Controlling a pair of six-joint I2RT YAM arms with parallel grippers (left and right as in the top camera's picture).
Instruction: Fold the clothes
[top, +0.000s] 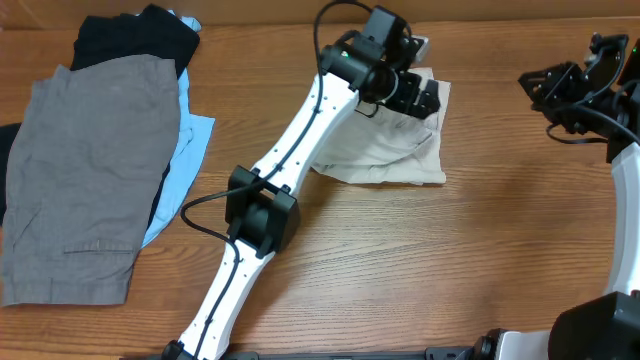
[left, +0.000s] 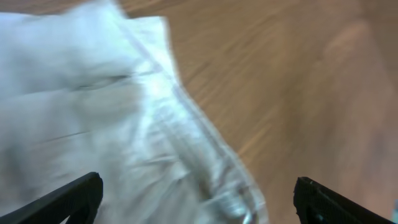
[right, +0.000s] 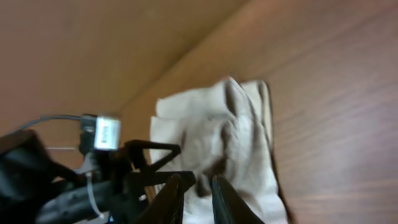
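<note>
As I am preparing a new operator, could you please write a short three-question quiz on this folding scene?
1. True or false: the left gripper stands open over the pale cream cotton shorts.
2. Which garment lies on top of the left-hand pile of clothes? A grey cotton shorts; B black piece; C light-blue piece.
3. Fill in: the right gripper holds ____.
Key: 1 true; 2 A; 3 nothing.

Gripper spread wide over blurred cream shorts.
</note>
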